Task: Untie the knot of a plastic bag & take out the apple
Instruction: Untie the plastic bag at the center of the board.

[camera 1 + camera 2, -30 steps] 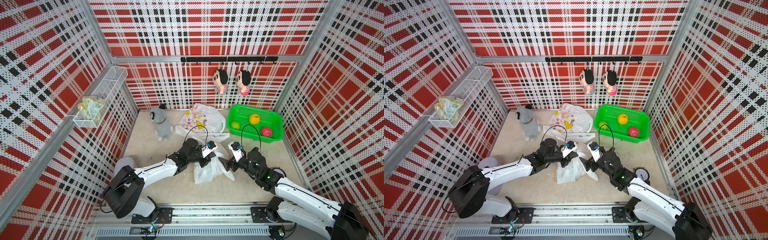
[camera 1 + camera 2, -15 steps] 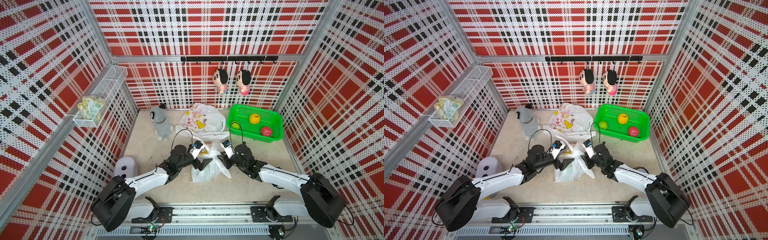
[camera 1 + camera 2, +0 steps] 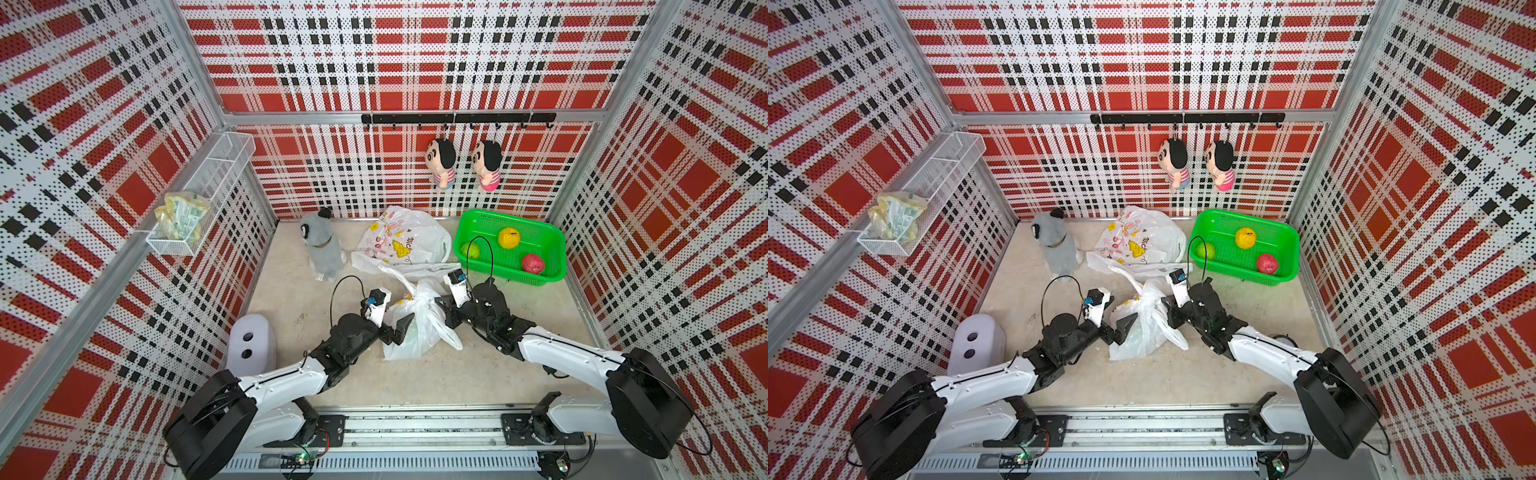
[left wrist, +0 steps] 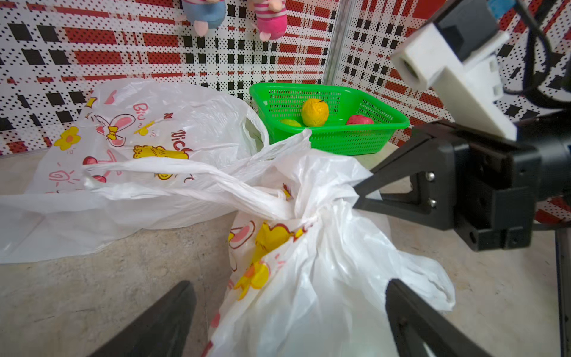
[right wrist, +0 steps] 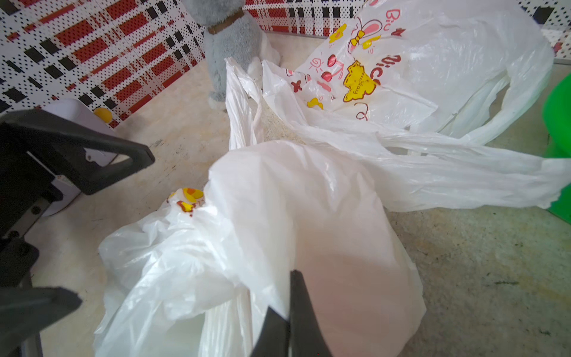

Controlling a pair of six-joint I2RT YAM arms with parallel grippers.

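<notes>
- As seen from above, shows a knotted plastic bag (image 3: 415, 332) slumped on the table (image 3: 478, 374) between two robot arms.
- Shows the knot (image 4: 309, 216) not yet undone at the bag's neck, with a long handle strip trailing toward an empty printed bag (image 3: 403, 241).
- Gives no clear sight of the apple; presumably sealed inside the knotted bag, hidden by cloudy plastic.
- Shows the right gripper (image 4: 358, 193) pressed together on a fold of plastic close beside the knot, pinching the bag.
- Shows the left gripper (image 4: 289, 284) spread wide, with the bag's body between the fingers, gripping nothing.
- Places a green basket (image 4: 340, 139) holding three fruit-like balls at the back right.
- Could drag or lift the whole bag instead of loosening the knot, if pulled from the pinched side alone with no anchoring hold from the left.
- Could cinch the knot tighter, if pinched on the bag's wall rather than on a free tail; cannot tell which from these views.
- Could stretch, tear or lose the thin film under a hard tug.
- Could snag the empty bag with the trailing strip and haul it along.
</notes>
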